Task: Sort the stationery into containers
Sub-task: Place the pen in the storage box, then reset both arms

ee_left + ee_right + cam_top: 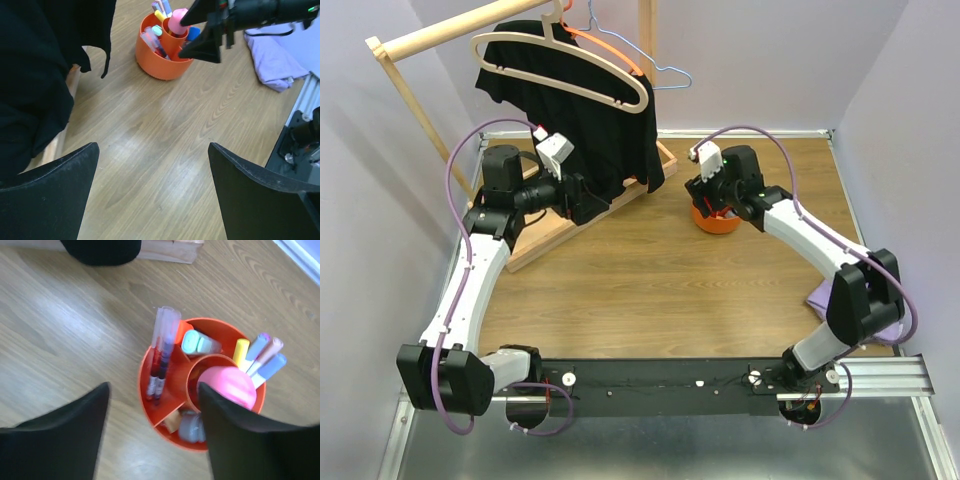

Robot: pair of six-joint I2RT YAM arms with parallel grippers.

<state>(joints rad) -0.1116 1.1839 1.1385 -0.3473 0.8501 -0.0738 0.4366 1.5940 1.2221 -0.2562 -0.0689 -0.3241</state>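
Orange organiser (717, 224) sits toward the far edge of the desk (650, 285), a bit right of middle. Right claw (152, 390) hangs right over it, fingers apart, not gripping anything. The pink tube (229, 385) stands in the central cup, and the pens (161, 357) and highlighters (265, 357) fill the outer compartments. Left claw (152, 147) is wide apart with nothing in it.

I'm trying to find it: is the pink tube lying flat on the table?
No, the pink tube stands upright in the central cup of the orange organiser.

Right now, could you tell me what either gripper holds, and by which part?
Nothing is held: the left gripper is open, and the right gripper hangs open above the round orange plastic organiser.
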